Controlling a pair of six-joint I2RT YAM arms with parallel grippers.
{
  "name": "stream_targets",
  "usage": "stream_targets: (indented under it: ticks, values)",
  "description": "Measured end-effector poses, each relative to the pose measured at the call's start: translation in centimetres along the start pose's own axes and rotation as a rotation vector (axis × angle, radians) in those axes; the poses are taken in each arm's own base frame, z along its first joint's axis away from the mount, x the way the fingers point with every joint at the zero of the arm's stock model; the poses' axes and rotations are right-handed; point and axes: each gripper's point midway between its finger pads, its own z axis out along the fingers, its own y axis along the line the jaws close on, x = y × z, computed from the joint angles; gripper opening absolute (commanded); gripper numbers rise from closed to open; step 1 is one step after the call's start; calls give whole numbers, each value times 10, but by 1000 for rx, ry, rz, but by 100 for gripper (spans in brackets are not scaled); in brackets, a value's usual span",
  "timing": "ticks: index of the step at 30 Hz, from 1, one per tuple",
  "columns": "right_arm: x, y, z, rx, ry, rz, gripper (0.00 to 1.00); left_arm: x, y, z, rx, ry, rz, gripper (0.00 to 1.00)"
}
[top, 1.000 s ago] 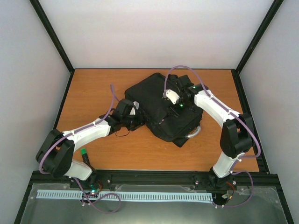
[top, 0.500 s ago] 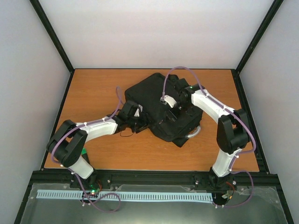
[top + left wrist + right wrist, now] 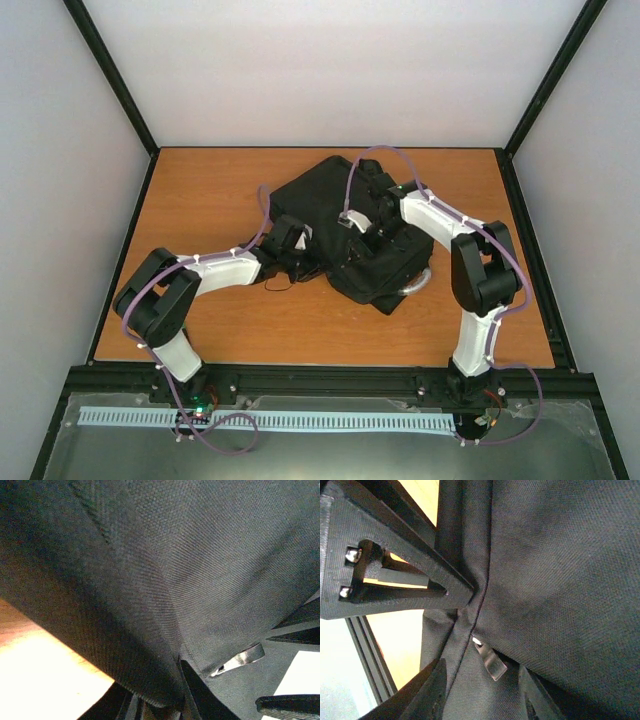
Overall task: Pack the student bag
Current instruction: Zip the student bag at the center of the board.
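In the last second my left arm has stretched further in. My left gripper (image 3: 305, 258) has come down onto the student bag's left edge. It has narrowed, and in the wrist view a fold of black cloth runs down to a point between my fingers, pinched there. My right elbow has swung inward, and my right gripper (image 3: 365, 238) has slid left across the bag's top. Its jaws stand partly apart with a seam and a zipper pull (image 3: 490, 662) between them; whether they grip I cannot tell.

The bag lies mid-table toward the back, its grey handle (image 3: 415, 285) at the near right. The orange wood of the table (image 3: 200, 200) shows to the left, to the right and in front of it. White walls (image 3: 330, 70) close three sides, with black posts (image 3: 110, 75) in the corners.
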Motion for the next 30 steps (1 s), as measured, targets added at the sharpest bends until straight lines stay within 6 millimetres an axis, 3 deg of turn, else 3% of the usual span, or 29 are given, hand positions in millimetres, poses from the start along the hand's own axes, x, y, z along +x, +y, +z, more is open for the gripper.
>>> stream_targets:
  ticks: [13,19,30]
  values:
    - [-1,12,4,-69,-4,14,13,0,-6,1,18,-9,16,7]
    - [-1,8,4,-47,1,20,4,0,-5,1,13,-11,16,1]
    - [-1,-2,-2,14,-2,32,3,-1,-5,0,7,-20,18,1]
